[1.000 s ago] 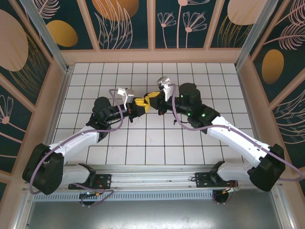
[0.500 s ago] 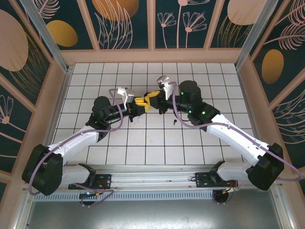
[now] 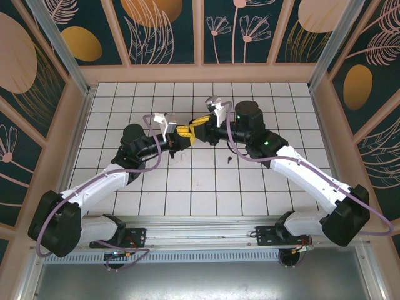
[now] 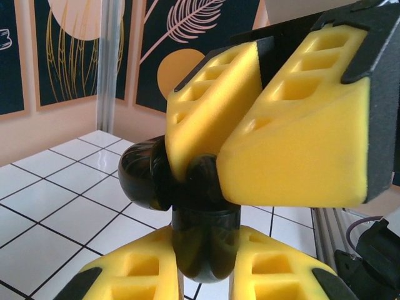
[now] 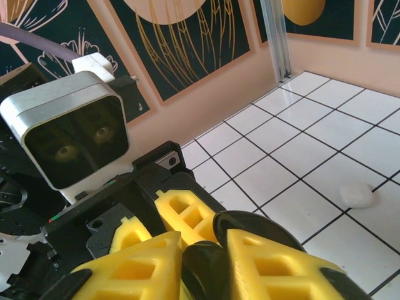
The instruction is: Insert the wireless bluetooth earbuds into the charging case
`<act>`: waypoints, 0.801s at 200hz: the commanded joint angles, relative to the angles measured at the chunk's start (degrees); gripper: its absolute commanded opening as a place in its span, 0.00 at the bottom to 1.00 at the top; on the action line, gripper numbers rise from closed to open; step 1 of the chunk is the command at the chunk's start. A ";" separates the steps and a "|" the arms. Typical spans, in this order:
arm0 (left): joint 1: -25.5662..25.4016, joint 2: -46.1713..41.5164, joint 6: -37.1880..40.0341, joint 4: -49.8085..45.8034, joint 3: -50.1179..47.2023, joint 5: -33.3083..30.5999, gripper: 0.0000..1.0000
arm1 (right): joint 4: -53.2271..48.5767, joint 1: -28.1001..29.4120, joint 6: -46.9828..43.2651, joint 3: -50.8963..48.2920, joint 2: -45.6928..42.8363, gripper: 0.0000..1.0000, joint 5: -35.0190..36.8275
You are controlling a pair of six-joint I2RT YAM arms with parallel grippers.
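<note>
A black charging case (image 4: 203, 237) hangs above the tiled floor, and my left gripper (image 4: 203, 253) is shut on its lower body. Its opened lid (image 4: 140, 178) juts to one side. My right gripper (image 4: 212, 164) comes down on the case from above, jaws slightly parted, tips on either side of the case's top (image 5: 206, 269); whether they press on it is unclear. In the top view the two grippers, left (image 3: 183, 132) and right (image 3: 199, 125), meet at the middle. One black earbud (image 3: 229, 160) lies on the floor close by. A small white piece (image 5: 357, 195), possibly an earbud, rests on a tile.
The floor is white tiles (image 3: 156, 187) inside a pink-framed enclosure with patterned walls (image 3: 162, 31). Both arms reach in from the near rail (image 3: 200, 234) and cross the middle of the floor.
My right arm has shifted a little toward the far wall and its jaws have parted slightly. The left arm and the case have barely moved.
</note>
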 commanded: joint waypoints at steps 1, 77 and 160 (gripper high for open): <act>-0.23 -1.19 -0.65 5.73 0.24 0.22 0.05 | 0.09 -0.14 1.02 0.06 -0.21 0.31 -0.02; -0.23 -2.02 -0.82 5.65 -0.98 -0.57 0.05 | 1.09 -0.24 6.27 2.41 0.56 0.43 1.25; -0.23 -1.56 -1.01 6.43 -1.26 -0.30 0.05 | -0.68 -0.25 8.77 5.57 0.66 0.45 2.81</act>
